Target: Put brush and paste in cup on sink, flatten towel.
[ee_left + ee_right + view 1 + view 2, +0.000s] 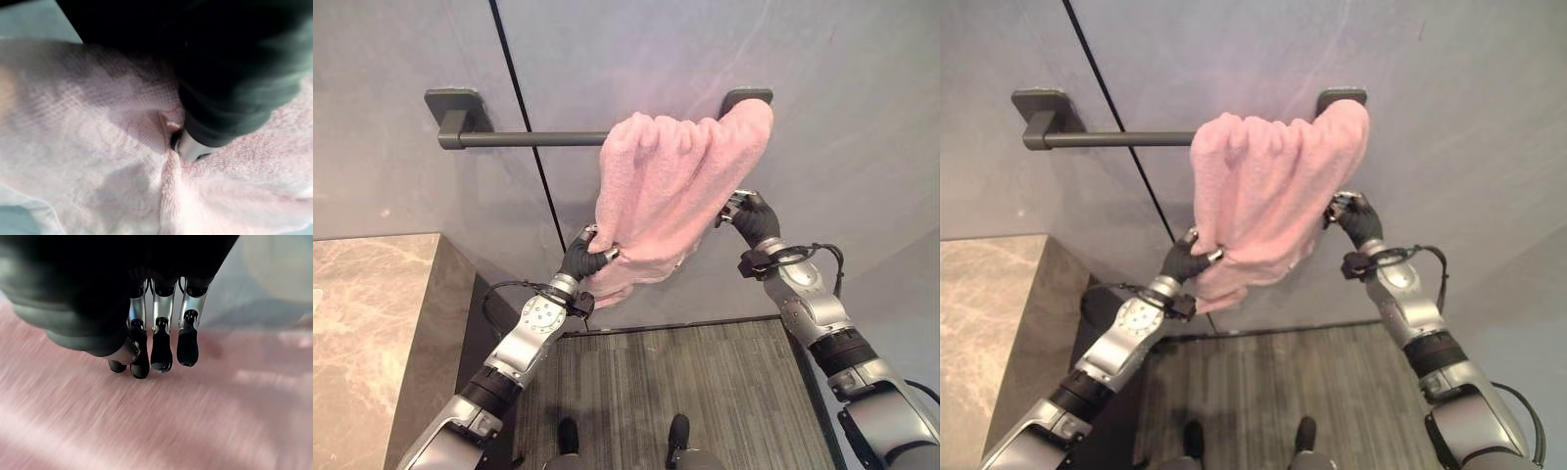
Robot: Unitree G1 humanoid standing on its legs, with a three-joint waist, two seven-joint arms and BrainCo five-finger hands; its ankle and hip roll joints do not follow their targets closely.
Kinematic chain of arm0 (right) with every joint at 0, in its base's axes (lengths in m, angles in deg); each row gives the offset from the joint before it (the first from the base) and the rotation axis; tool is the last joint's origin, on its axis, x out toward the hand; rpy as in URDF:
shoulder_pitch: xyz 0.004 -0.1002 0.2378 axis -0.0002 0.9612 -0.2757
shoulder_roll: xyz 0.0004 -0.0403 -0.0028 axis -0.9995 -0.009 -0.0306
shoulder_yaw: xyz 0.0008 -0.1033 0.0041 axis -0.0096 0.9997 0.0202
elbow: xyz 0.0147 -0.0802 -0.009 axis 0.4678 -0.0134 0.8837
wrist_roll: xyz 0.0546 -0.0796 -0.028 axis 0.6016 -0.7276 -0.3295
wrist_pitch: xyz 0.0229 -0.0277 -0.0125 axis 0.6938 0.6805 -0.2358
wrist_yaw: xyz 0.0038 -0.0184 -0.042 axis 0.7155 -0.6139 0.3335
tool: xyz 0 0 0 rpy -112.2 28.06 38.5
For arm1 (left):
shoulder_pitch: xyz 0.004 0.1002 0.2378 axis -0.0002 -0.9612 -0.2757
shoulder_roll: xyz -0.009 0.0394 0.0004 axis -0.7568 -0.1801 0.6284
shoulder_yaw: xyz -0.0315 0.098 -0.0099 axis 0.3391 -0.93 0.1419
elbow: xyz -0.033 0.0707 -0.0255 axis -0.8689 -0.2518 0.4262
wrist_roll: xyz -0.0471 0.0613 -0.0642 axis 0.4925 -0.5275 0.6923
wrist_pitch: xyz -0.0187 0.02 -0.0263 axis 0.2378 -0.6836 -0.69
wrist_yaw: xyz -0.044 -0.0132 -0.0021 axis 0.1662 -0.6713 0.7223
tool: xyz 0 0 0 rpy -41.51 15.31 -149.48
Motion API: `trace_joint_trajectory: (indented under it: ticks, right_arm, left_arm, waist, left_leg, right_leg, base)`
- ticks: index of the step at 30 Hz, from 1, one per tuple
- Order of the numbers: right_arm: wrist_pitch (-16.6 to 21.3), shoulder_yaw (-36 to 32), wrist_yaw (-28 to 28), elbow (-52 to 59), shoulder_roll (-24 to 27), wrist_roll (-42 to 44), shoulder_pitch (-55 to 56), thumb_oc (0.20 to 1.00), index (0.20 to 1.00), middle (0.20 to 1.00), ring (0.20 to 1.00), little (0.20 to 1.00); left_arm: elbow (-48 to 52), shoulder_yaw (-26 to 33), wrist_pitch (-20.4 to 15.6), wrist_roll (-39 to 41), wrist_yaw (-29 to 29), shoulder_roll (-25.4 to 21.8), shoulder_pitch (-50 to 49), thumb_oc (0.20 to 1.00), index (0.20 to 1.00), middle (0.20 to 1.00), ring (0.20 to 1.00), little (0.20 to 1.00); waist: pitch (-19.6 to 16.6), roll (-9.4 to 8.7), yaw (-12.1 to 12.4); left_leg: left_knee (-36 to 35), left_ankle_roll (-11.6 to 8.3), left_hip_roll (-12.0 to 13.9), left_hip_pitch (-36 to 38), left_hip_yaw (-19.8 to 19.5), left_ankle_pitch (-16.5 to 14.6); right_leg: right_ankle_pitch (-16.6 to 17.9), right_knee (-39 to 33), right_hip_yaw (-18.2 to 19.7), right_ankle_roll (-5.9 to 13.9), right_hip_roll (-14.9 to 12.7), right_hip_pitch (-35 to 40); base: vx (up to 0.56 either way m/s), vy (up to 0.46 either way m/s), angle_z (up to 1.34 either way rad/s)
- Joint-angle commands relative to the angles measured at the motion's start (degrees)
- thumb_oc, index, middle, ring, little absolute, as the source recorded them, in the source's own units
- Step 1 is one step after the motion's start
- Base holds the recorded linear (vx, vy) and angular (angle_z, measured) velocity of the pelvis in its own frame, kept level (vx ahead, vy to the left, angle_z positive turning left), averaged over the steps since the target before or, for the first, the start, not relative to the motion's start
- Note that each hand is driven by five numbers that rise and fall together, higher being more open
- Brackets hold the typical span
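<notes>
Still bunched, the pink towel [675,191] pinched by the left robot hand [588,255] could slide off the towel bar [524,139] if tugged, while the right robot hand [156,345], fingers straight, merely rests against it.

A towel [680,191] is draped, bunched, over the right end of a rail [524,139] that is fixed across the wall [862,88], with the rail's left part left bare. The left hand [585,257] is set at the towel's lower left edge and the right hand [749,217] at its right edge, just below the rail's right mount. A stone counter [367,313] is placed low at the left, and a ribbed floor mat [675,377] is laid below the towel, between the two arms.
</notes>
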Motion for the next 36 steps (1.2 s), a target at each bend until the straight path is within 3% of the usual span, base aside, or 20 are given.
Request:
trace_joint_trajectory:
  ticks: [1,10,20,23,24,25,27,30,32,36]
  right_arm:
    - [2.2,-0.2,-2.4,5.4,1.5,2.6,-2.3,0.2,0.2,0.2,0.2,0.2]
    - [2.3,1.4,-6.0,17.4,5.1,2.9,-0.3,0.2,0.2,0.2,0.2,0.2]
    - [3.1,0.0,-9.1,35.5,15.1,1.1,3.9,0.2,0.2,0.2,0.2,0.2]
    - [4.0,-3.6,-8.4,40.0,17.2,-1.4,7.2,0.2,0.2,0.2,0.2,0.2]
    - [3.2,-3.4,-9.2,39.5,17.0,-0.9,9.3,0.2,0.2,0.2,0.2,0.2]
    - [2.4,-3.2,-8.3,37.1,16.4,-2.5,10.3,0.2,0.2,0.2,0.2,0.2]
    - [0.4,-2.6,-5.4,32.0,14.4,-5.7,11.1,0.2,0.2,0.2,0.2,0.2]
    - [1.3,-4.7,-1.6,29.2,8.6,-6.4,12.0,0.2,0.2,0.2,0.2,0.2]
    - [2.1,-5.0,-4.2,31.6,7.9,-2.8,12.7,0.2,0.2,0.2,0.2,0.2]
    - [2.9,-6.4,-3.3,34.4,7.1,-5.4,13.4,0.2,0.2,0.2,0.2,0.2]
  left_arm:
    - [4.1,2.4,-3.2,1.1,-0.1,-2.0,2.5,0.2,0.2,0.2,0.2,0.2]
    - [13.4,8.1,-4.7,3.7,-0.1,-4.4,-2.9,0.2,0.2,0.2,0.2,0.2]
    - [23.5,14.1,-5.0,8.4,-2.3,-8.8,-11.7,0.2,0.2,0.2,0.2,0.2]
    - [26.9,15.7,-4.9,7.3,-2.8,-10.4,-13.6,0.2,0.2,0.2,0.2,0.2]
    - [27.5,14.3,-4.4,10.7,-4.9,-10.6,-15.2,0.209,0.209,0.209,0.209,0.209]
    - [25.5,12.7,-3.5,10.7,-5.5,-10.2,-15.8,0.285,0.285,0.285,0.285,0.285]
    - [20.1,10.2,-2.3,9.4,-5.1,-8.9,-15.4,0.2,0.2,0.2,0.2,0.2]
    - [20.7,9.8,-2.4,7.1,-3.1,-8.1,-12.3,0.2,0.2,0.2,0.2,0.2]
    - [21.9,9.9,-2.6,9.3,-3.6,-7.6,-12.4,0.2,0.2,0.2,0.2,0.2]
    - [23.5,12.8,-3.4,8.7,-2.4,-6.4,-15.1,0.2,0.2,0.2,0.2,0.2]
  waist:
    - [-0.8,-1.44,1.4]
    - [-0.5,-2.45,2.0]
    - [0.0,-3.71,1.7]
    - [0.3,-3.89,1.3]
    - [0.4,-4.02,1.1]
    - [0.3,-4.08,0.9]
    - [0.1,-4.15,0.6]
    - [0.4,-3.66,0.3]
    - [0.3,-3.83,0.2]
    - [-0.4,-3.98,0.3]
  left_leg:
    - [0.2,-0.56,-0.1,2.1,0.6,-1.6]
    - [0.2,-0.37,-0.5,1.6,0.3,-1.8]
    - [0.2,-0.36,-0.4,0.6,0.4,-1.7]
    - [0.2,-0.38,-0.3,0.5,0.4,-1.7]
    - [0.2,-0.32,-0.2,0.6,0.6,-1.7]
    - [0.2,-0.26,-0.2,0.7,0.7,-1.8]
    - [0.2,-0.19,-0.2,1.1,1.0,-1.9]
    - [0.2,-0.1,-0.1,1.3,1.1,-1.9]
    - [0.2,-0.03,0.0,1.5,1.3,-1.9]
    - [0.2,0.02,0.1,2.0,1.7,-2.4]
  right_leg:
    - [0.2,0.4,1.1,4.31,-2.6,2.7]
    - [0.6,0.3,1.1,4.52,-3.0,2.5]
    - [0.8,0.4,1.4,4.75,-3.0,1.4]
    - [0.8,0.6,1.8,4.8,-2.9,1.1]
    - [0.7,0.6,1.8,4.79,-2.8,1.0]
    - [0.7,0.6,1.9,4.77,-2.8,1.1]
    - [0.7,0.7,2.2,4.74,-2.7,1.3]
    - [0.5,1.2,2.6,4.69,-2.6,1.0]
    - [0.3,1.4,3.0,4.68,-2.5,0.7]
    - [0.4,0.9,3.1,4.58,-2.6,1.3]
  base:
    - [0.0,0.027,0.05]
    - [0.0,0.008,0.01]
    - [0.0,0.006,0.01]
    - [0.0,0.0,0.0]
    - [0.0,0.0,0.0]
    - [0.0,0.0,0.0]
    - [0.0,0.0,0.0]
    - [0.0,0.0,0.0]
    - [0.01,-0.004,-0.02]
    - [0.02,-0.001,-0.09]
